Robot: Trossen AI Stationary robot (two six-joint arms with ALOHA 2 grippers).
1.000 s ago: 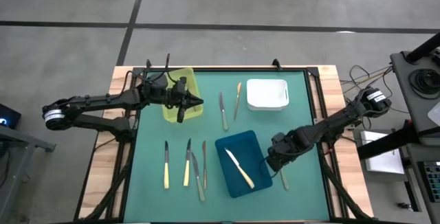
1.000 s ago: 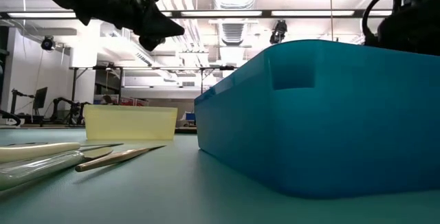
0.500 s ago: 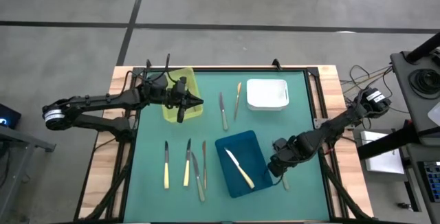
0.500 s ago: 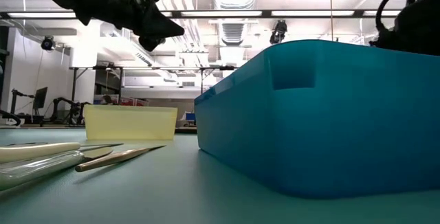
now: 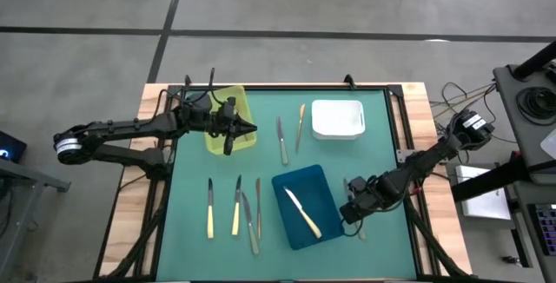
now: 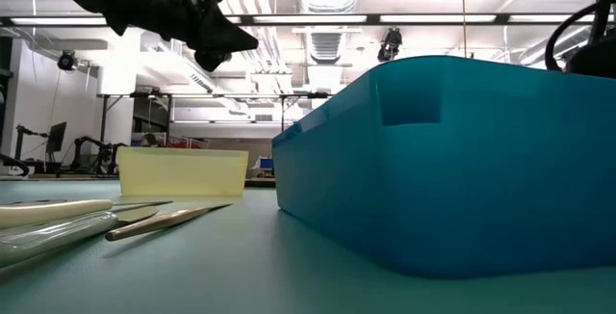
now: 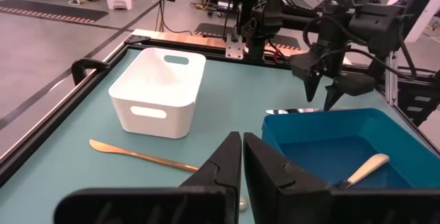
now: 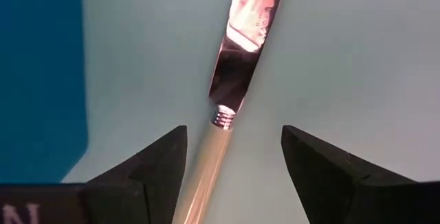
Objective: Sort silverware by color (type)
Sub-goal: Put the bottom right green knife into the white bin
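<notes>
Right gripper point(image 5: 354, 216) is hovering wide open, lower right of the high view, straddling a cream-handled knife point(image 8: 227, 93) lying on the mat beside the blue tray point(image 5: 306, 207). Left gripper point(image 5: 250, 129), shut and empty, is waiting over the yellow tray point(image 5: 230, 121), upper left.

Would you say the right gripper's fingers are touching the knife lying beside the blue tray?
Apart: the right wrist view shows the open right gripper straddling the knife, bare mat between each finger and it.
</notes>
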